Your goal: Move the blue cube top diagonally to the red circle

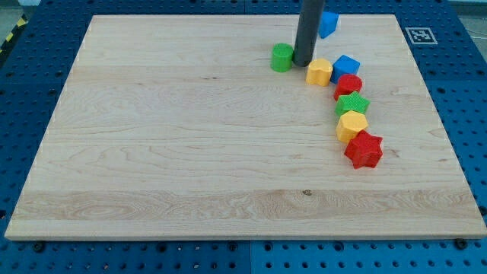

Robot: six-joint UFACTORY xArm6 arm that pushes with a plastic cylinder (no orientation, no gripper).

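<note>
The blue cube (346,66) sits at the view's upper right, touching the red circle (349,85) just below it. My tip (303,63) rests on the board between the green cylinder (282,58) on its left and the yellow block (319,71) on its right. The tip is left of the blue cube, with the yellow block between them. The rod rises out of the view's top.
A second blue block (328,23) lies at the top, partly behind the rod. Below the red circle runs a chain: green star (352,103), yellow hexagon (351,124), red star (364,149). The wooden board (190,152) lies on a blue pegboard.
</note>
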